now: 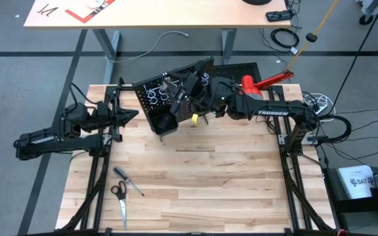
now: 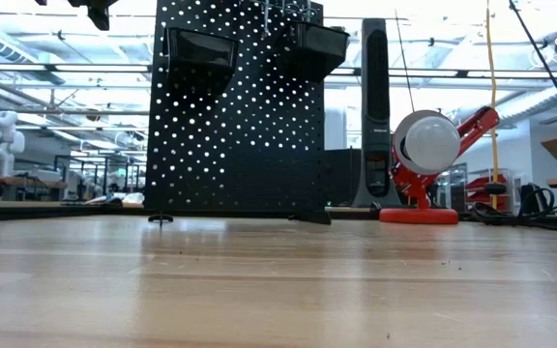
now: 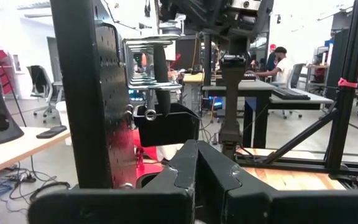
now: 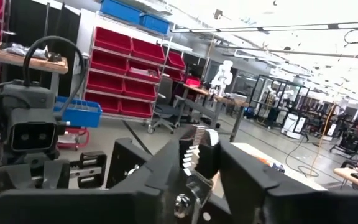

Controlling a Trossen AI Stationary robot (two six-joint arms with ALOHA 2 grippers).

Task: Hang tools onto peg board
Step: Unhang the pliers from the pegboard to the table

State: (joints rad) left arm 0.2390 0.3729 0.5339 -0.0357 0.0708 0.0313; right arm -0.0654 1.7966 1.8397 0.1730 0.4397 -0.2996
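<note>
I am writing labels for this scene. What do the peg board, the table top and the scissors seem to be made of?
Peg board: probably painted or coated sheet metal, matte black, thin with even punched holes; stiff plastic is possible.
Table top: wood, light and smooth, with joined strips and visible grain.
Scissors: bright blades that look like steel, and black loop handles, likely plastic.

My light wooden table (image 1: 202, 170) fills the middle of the high view, bearing the upright black peg board (image 1: 166, 98) and red lamp (image 1: 261, 84) at upper centre, with a screwdriver (image 1: 128, 181) and black-handled scissors (image 1: 120, 198) lying lower left.
</note>
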